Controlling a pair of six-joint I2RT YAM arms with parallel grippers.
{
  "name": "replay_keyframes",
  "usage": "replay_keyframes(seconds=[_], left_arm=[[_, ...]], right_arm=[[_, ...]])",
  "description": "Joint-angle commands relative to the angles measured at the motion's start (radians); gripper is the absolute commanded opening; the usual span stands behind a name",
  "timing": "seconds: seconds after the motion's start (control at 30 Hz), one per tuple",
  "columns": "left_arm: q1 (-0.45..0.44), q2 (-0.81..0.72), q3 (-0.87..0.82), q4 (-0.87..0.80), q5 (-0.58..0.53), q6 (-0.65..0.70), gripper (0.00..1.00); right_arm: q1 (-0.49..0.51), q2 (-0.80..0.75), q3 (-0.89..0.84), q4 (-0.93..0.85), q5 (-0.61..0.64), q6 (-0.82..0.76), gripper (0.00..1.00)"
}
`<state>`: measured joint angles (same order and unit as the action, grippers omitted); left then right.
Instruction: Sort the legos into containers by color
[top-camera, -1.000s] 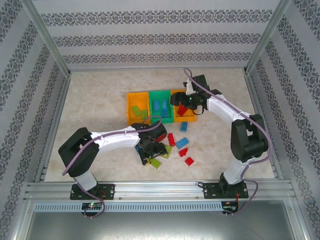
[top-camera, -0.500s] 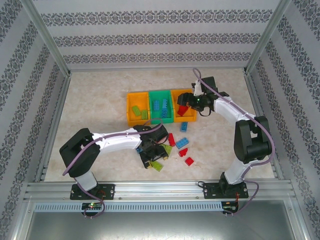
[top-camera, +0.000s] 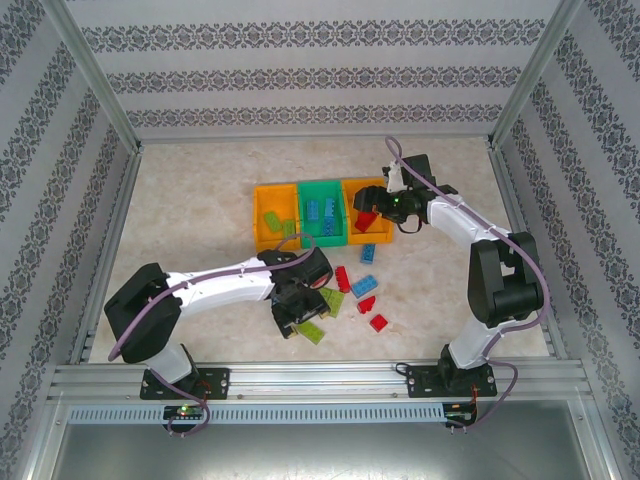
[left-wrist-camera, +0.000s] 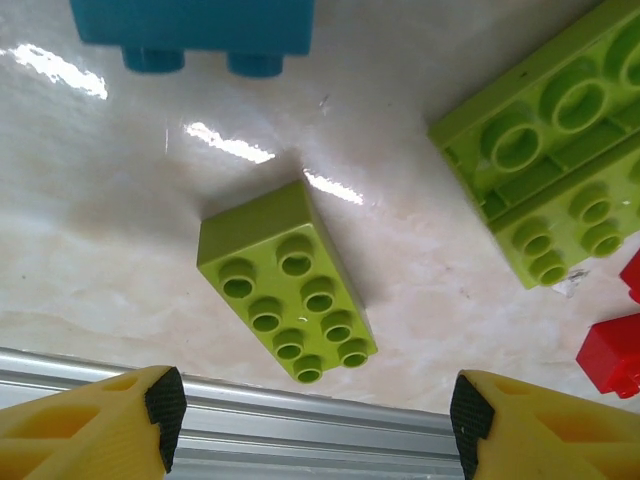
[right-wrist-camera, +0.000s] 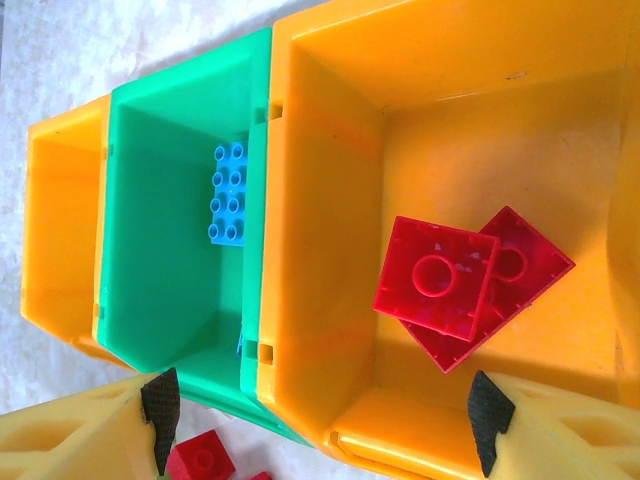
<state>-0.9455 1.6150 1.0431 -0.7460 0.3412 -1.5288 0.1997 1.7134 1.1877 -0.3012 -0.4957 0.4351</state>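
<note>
The left gripper (left-wrist-camera: 315, 420) hangs low over the pale marbled table top (left-wrist-camera: 100, 200) close to the aluminium front rail (left-wrist-camera: 300, 435). Its yellow fingers with black pads (left-wrist-camera: 165, 405) are spread wide and empty, one on each side of a small light green eight-stud plastic brick (left-wrist-camera: 285, 280), which lies studs-up, touched by neither pad and skewed to the line between them. That wide stance looks chosen to straddle the brick, though the wrist may need a turn to close across its narrow sides. A larger light green brick (left-wrist-camera: 540, 180) lies upside down just beside it, so a careless descent could nudge it. The right gripper (right-wrist-camera: 325, 415) is poised above the orange plastic bin at the right end of the row (right-wrist-camera: 330, 230), jaws wide with nothing between them. Below it a square red brick rests across a longer red one on the bin floor, which suits a drop point for red. The middle green plastic bin (right-wrist-camera: 160, 200) holds a blue brick (right-wrist-camera: 228, 192), and the orange bin at the left end (top-camera: 262, 190) holds light green bricks (top-camera: 272, 220), so each colour has its own compartment and the left arm's target belongs at the left end. A scatter of loose red, blue and green bricks (top-camera: 364, 285) lies on the table in front of the bins, between the arms, not yet sorted
</note>
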Motion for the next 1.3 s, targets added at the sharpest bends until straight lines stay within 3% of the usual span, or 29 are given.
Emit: replay_keyframes(seconds=[0.0,0.47,0.9,1.07,1.27], left_arm=[[-0.025,0.027,-0.023,0.014,0.019,-0.045,0.73],[-0.027,0.106,-0.071,0.154,0.029,-0.059,0.70],[-0.021,0.113,-0.065,0.124,-0.027,0.044,0.37],[-0.016,0.088,0.025,0.026,-0.114,0.152,0.28],[0.015,0.027,0.123,-0.077,-0.206,0.277,0.25]], right_arm=[[-0.014,-0.024,-0.013,0.016,-0.026,-0.010,0.79],[-0.020,-0.024,-0.022,0.015,-0.036,-0.007,0.79],[-0.019,-0.047,-0.036,0.002,-0.005,-0.016,0.80],[-0.020,-0.089,-0.055,-0.004,0.021,-0.030,0.79],[-0.003,-0.153,-0.094,-0.020,0.044,-0.055,0.79]])
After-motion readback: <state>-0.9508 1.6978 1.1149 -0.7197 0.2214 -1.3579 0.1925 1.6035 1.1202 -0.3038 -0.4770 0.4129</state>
